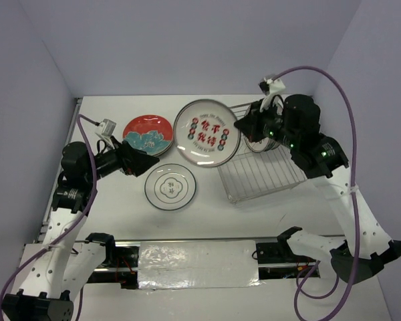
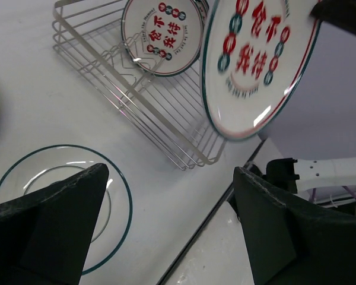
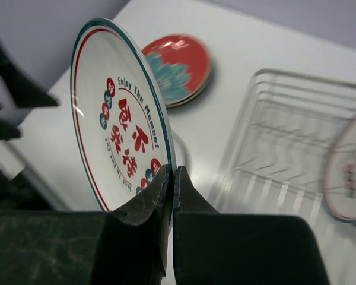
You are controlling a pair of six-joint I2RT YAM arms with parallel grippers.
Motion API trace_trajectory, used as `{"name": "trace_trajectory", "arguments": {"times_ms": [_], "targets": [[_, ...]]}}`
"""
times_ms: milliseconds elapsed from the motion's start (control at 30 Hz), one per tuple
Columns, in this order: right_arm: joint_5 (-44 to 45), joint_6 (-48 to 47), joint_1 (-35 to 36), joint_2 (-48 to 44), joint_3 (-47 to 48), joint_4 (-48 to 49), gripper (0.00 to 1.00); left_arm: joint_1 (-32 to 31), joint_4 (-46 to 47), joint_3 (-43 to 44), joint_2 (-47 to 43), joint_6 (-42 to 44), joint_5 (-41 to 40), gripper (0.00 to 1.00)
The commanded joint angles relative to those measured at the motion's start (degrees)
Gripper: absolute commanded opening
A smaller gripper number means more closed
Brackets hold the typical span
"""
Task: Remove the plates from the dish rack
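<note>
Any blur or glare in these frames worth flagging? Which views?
Right wrist: the held plate is sharp, but the dish rack and the racked plate behind it are soft and out of focus. Left wrist: glare streaks on the held plate and on the white plate on the table. Top external: even light, soft shadows, the held plate blurred by motion.
</note>
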Motion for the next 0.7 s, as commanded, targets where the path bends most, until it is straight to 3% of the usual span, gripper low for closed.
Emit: {"name": "trace_trajectory", "arguments": {"times_ms": [0, 167, 233, 300, 367, 433, 533, 567, 600, 667], "targets": [[-20.81, 7.96, 0.22, -0.74, -6.89, 13.10, 0.00, -0.21, 10.45, -0.43, 0.83, -4.23, 6.32, 0.99], [-28.48, 14.74, 1.27, -1.36, -13.93, 21.75, 0.00, -0.21, 13.52, -1.83, 1.27, -6.51, 7.45, 0.92], [-29.01, 16.58, 1.97, -1.45, -15.78, 25.87, 0.00, -0.21, 15.55, -3.07, 1.44, -7.92, 7.63, 0.82], [-29.10, 17.99, 2.41, -1.18, -17.19, 27.46, 0.00, -0.21, 15.81, -3.68, 1.88, -8.27, 7.54, 0.67], [-29.01, 18.61, 3.12, -0.75, -17.80, 29.05, 0.00, -0.21, 16.69, -4.38, 2.49, -9.06, 7.89, 0.59], [-28.66, 19.49, 3.90, 0.04, -18.77, 30.36, 0.00, -0.21, 18.36, -5.00, 3.37, -10.20, 8.51, 0.33], [-28.66, 20.81, 4.61, 0.40, -20.00, 32.82, 0.00, -0.30, 18.36, -4.83, 4.60, -10.21, 8.51, 0.27], [-28.57, 20.98, 4.61, 0.75, -20.27, 33.18, 0.00, -0.30, 18.01, -4.65, 4.87, -10.03, 8.34, 0.10], [-28.40, 20.72, 4.61, 0.92, -20.44, 32.66, 0.10, -0.30, 16.44, -4.13, 5.13, -9.77, 7.47, 0.01], [-22.80, 19.24, 4.61, 0.32, -20.18, 29.60, 0.41, -0.30, 11.71, -3.16, 5.14, -7.58, 3.70, 0.00]]}}
